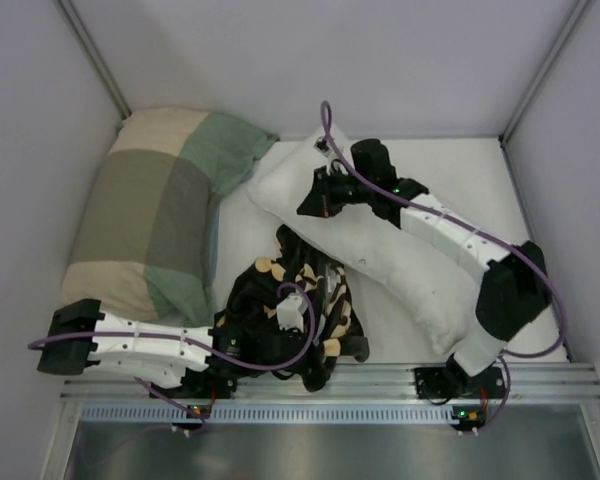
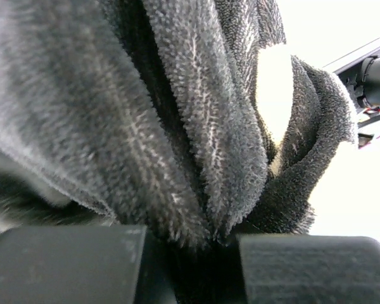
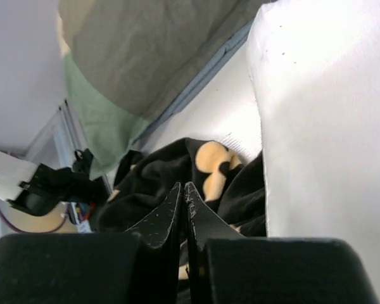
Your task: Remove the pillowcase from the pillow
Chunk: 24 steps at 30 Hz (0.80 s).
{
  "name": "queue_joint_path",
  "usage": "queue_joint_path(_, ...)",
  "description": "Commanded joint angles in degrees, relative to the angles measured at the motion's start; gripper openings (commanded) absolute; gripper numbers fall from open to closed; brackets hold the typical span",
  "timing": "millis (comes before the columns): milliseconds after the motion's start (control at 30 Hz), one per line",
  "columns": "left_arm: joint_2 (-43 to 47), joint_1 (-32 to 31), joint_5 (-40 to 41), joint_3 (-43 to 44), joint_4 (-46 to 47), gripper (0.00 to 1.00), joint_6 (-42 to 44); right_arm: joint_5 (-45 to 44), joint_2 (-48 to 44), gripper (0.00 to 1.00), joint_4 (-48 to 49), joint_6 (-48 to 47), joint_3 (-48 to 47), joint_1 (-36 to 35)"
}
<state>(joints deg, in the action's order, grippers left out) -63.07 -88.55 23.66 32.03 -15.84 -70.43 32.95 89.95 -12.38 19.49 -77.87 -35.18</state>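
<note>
From above, the white pillow lies bare and slantwise on the bench, and the black flowered pillowcase sits crumpled in a heap against its near left flank, so the cover looks to be off or very nearly so. The left arm reaches into that heap, while the right pincer hangs over the pillow's far end, probably to hold it back against the pull. A green-checked pillow lies apart at the left. In the left wrist view, the left pincer is clamped on a thick fold of the fuzzy black cloth, which bunches upward from the jaws (a grip fit for dragging). In the right wrist view, the right pincer's fingers are pressed together with nothing visible between them. The pillow fills the right side, and the pillowcase lies beyond the tips.
</note>
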Motion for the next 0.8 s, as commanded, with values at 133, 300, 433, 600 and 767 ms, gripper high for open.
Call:
queue_joint_path(133,8.3,-1.0,2.4,-3.7,2.0,0.0,-1.5,7.8,21.8,0.0,-1.8,-10.2,-16.2,0.2)
queue_joint_path(300,9.6,-1.0,2.8,-4.3,0.0,0.0,-2.0,0.1,31.1,0.0,-6.1,-12.1,-20.1,-0.9)
queue_joint_path(433,9.2,-1.0,2.9,-4.4,0.0,0.0,-2.3,-18.1,33.7,0.0,-9.2,-6.9,-19.8,2.5)
queue_joint_path(600,7.7,-1.0,2.5,-3.3,0.0,0.0,-1.6,-29.8,29.6,0.0,-9.0,0.6,-12.0,13.9)
queue_joint_path(767,6.0,-1.0,2.3,-1.7,0.1,0.0,-0.9,-36.0,24.3,0.0,-9.2,-0.8,-3.1,24.8)
